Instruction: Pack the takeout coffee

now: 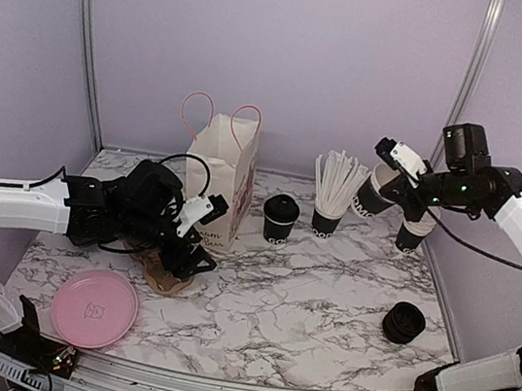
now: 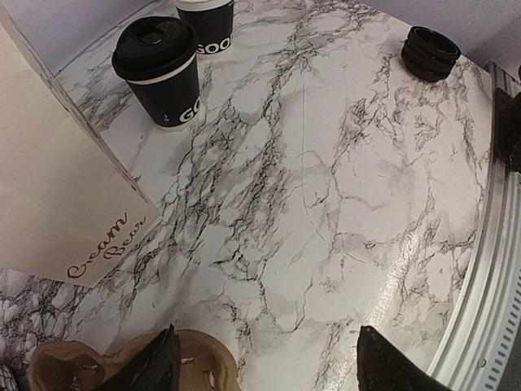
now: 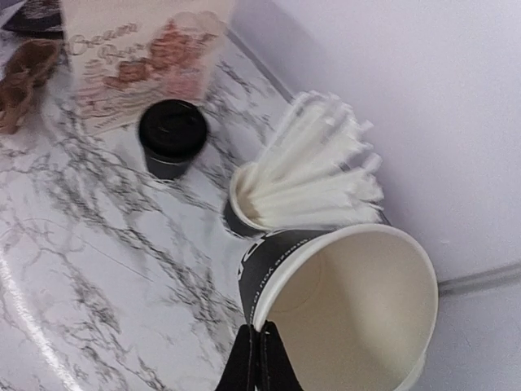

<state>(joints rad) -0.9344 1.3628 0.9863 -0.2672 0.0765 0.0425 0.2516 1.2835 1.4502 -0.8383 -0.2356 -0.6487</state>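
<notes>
The takeout coffee (image 1: pixel 280 218), a black cup with a black lid, stands on the marble table right of the white paper bag (image 1: pixel 220 175). It also shows in the left wrist view (image 2: pixel 159 69) and the right wrist view (image 3: pixel 171 134). My left gripper (image 1: pixel 190 262) is open and empty (image 2: pixel 273 366), low over a brown cardboard cup carrier (image 1: pixel 165 277) in front of the bag. My right gripper (image 1: pixel 388 180) is raised at the back right, shut on the rim of an empty black cup with a cream inside (image 3: pixel 358 301), which is tilted on its side.
A black cup of white straws (image 1: pixel 330 206) stands right of the coffee. A stack of cups (image 1: pixel 412 236) is at the far right. A stack of black lids (image 1: pixel 404 322) lies front right. A pink plate (image 1: pixel 94 306) lies front left.
</notes>
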